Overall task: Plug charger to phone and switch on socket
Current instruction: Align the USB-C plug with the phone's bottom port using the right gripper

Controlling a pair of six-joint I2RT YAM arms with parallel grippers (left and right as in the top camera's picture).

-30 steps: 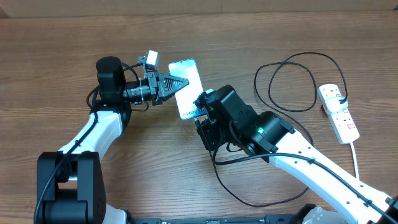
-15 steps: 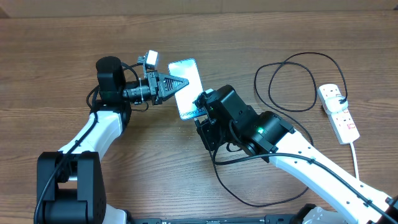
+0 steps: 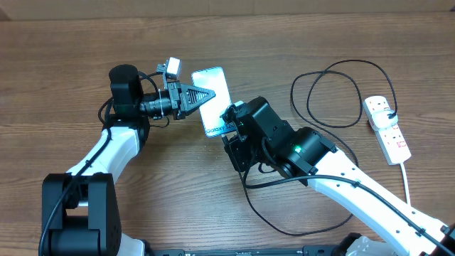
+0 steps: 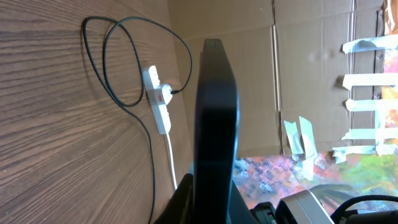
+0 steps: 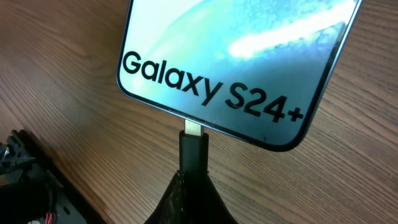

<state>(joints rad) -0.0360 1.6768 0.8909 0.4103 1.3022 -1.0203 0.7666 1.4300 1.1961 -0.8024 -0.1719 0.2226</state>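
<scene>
The phone [image 3: 214, 96] with its "Galaxy S24+" screen [image 5: 236, 56] is held slanted above the table's middle. In the left wrist view it shows edge-on as a dark slab [image 4: 216, 124]. My left gripper [image 3: 201, 94] is shut on the phone's left edge. My right gripper [image 5: 194, 180] is shut on the charger plug [image 5: 194, 149], whose metal tip meets the phone's bottom edge. The black charger cable [image 3: 323, 96] loops right to the white socket [image 3: 387, 128], also in the left wrist view [image 4: 158, 102].
A thick white cord [image 3: 407, 178] runs from the socket toward the front right edge. The cable slack [image 3: 284, 227] curls under my right arm. Cardboard walls [image 4: 298, 74] stand behind the table.
</scene>
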